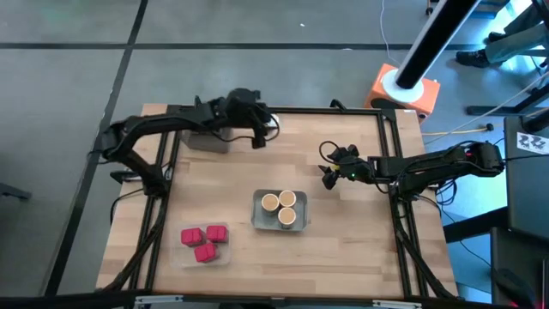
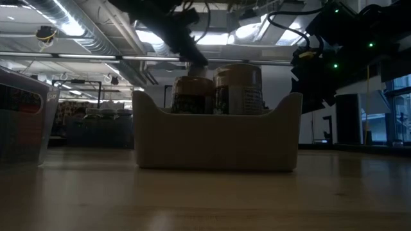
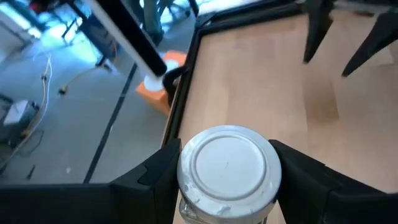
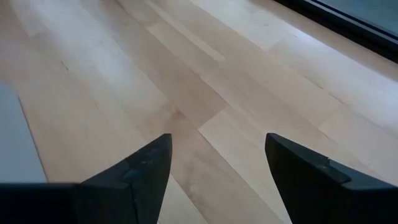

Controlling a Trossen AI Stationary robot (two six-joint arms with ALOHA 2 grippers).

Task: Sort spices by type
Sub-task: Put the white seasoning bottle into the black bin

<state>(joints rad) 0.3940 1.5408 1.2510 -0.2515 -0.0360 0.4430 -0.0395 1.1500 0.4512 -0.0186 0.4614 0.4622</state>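
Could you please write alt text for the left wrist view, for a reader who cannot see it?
The left gripper has its two dark fingers closed on a white-capped jar, seen from above. Beyond it lie the pale wooden table with its dark edge, grey floor and an orange base off the table.

The worktop (image 1: 343, 249) is pale wood planking bordered by a dark frame. It stands on a grey concrete floor (image 1: 60, 94) marked with dark seam lines. Beyond the far right corner, an orange base (image 1: 406, 91) carries a black pole (image 1: 433, 39) with a white collar. Loose cables (image 1: 480, 129) lie on the floor nearby. Overhead, fluorescent tube lights (image 2: 64, 19) and exposed ducting (image 2: 96, 35) run across the ceiling.
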